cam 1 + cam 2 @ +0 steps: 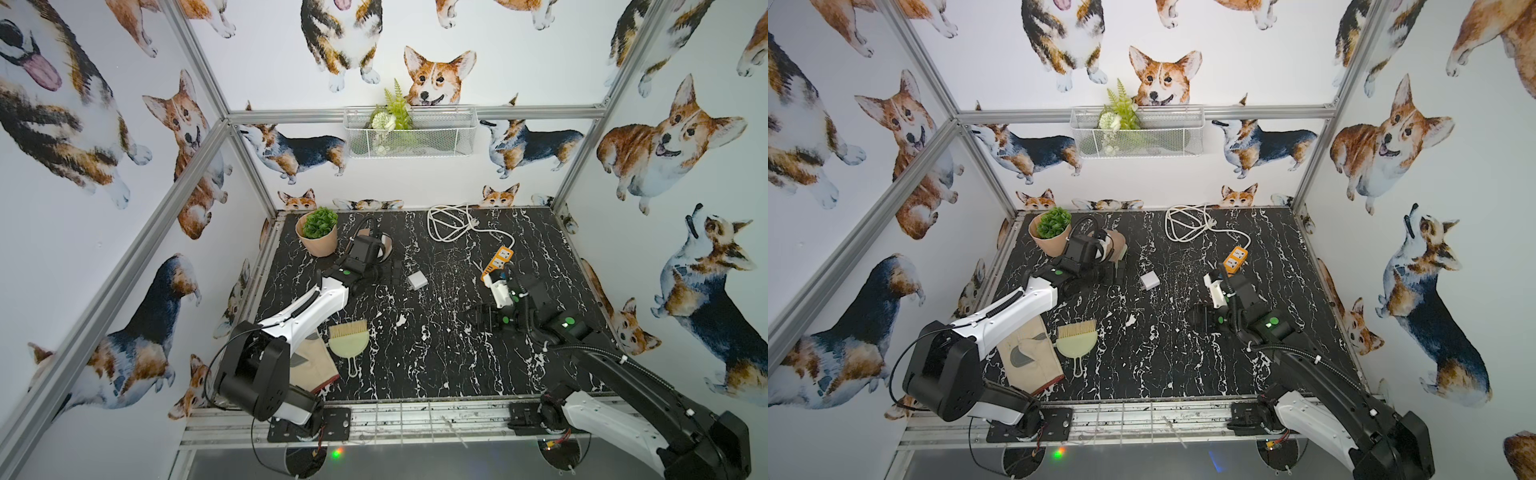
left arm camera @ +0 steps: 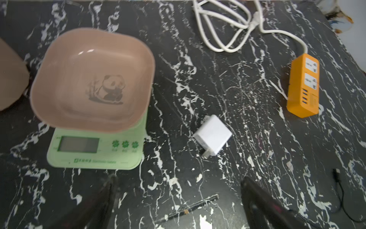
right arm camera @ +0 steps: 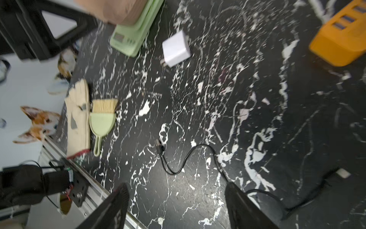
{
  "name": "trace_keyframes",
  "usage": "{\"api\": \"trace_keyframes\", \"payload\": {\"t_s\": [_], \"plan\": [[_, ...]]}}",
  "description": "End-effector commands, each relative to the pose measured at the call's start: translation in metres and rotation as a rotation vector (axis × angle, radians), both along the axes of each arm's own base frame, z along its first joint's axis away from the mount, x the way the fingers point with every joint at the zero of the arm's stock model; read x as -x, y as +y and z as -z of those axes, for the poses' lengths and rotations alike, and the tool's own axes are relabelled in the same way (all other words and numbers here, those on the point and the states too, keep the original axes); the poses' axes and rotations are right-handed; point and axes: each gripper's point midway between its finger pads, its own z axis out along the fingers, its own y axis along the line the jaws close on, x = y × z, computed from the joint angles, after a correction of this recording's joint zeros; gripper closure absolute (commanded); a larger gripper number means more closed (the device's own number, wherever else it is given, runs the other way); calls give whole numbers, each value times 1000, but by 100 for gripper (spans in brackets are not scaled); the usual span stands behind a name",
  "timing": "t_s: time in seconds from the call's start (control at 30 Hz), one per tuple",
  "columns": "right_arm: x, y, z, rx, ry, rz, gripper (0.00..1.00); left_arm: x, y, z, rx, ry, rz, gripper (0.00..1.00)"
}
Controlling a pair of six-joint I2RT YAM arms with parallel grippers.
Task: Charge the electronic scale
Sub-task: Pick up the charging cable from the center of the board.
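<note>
Counter (image 1: pixel 415 365) of black marble carries the electronic scale (image 2: pixel 95 152) at its far left corner, just beside a plant pot (image 1: pixel 320 243). Left gripper (image 2: pixel 179 179) and right gripper (image 3: pixel 177 186) hover with jaws apart, empty. Orange power strip (image 2: pixel 303 87), white charger (image 2: pixel 213 134) and black cable (image 3: pixel 178 166) lie apart to the scale's right.

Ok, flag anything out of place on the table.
Nothing spilled or broken. The charger lies tipped on its side, prongs bare, apart from the strip; the black cable lies loose, one plug free.
</note>
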Motion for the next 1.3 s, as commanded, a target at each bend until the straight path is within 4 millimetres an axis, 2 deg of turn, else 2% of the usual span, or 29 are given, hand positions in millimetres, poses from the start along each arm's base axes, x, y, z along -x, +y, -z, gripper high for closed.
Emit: {"api": "trace_keyframes", "payload": {"t_s": [0.0, 0.1, 0.2, 0.33, 0.4, 0.5, 0.63, 1.0, 1.27], "plan": [[-5, 20, 11, 116, -81, -73, 23, 15, 7, 14, 85, 132, -29, 0], [2, 49, 32, 193, -44, -172, 26, 20, 22, 20, 57, 142, -52, 0], [9, 73, 55, 262, -14, -245, 29, 24, 28, 23, 68, 153, -54, 0], [20, 100, 72, 312, -21, -335, 31, 30, 19, 21, 110, 163, 9, 0], [24, 106, 81, 339, -17, -360, 32, 31, 16, 20, 122, 165, 26, 0], [27, 107, 93, 376, -8, -366, 35, 31, 14, 18, 134, 163, 39, 0], [26, 98, 104, 440, -19, -346, 36, 32, 12, 21, 143, 169, 44, 0], [28, 93, 119, 466, -11, -329, 56, 31, 14, 25, 126, 183, 37, 0], [33, 92, 130, 492, 6, -343, 62, 33, 16, 29, 123, 193, 33, 0]]}}
